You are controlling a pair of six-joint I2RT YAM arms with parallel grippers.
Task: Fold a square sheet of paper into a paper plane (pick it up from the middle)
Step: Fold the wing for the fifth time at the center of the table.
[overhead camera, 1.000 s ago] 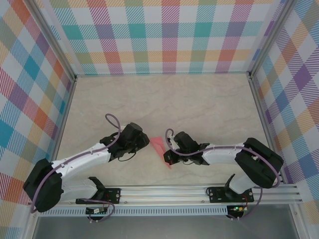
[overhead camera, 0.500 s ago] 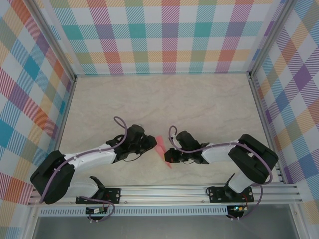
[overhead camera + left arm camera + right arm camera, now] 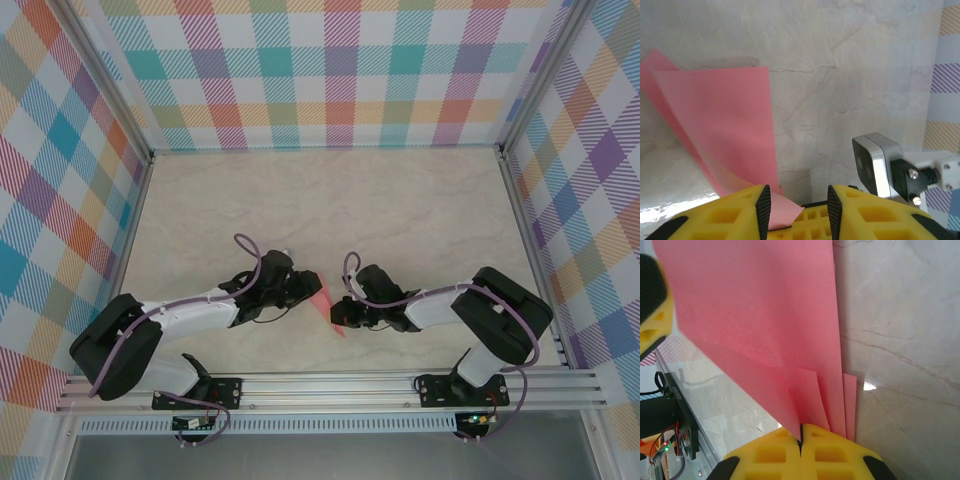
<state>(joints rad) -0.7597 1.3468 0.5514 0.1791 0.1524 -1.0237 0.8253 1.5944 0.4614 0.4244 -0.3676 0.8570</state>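
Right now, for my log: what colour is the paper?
The paper is plain salmon pink, best seen in the right wrist view.

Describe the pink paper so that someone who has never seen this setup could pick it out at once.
On the marble-patterned table, look near the front edge, where the left gripper and the right gripper nearly meet. Between them, pinched at one edge by the right gripper, is the folded pink paper. It is the one thin, salmon-pink thing among black hardware and beige tabletop.

The tabletop (image 3: 420, 200) is pale and glossy, veined like marble. Between the left gripper (image 3: 312, 285) and the right gripper (image 3: 340, 312), the folded square sheet of paper (image 3: 322, 298) stands up from it. I can't tell whether its tip touches down.
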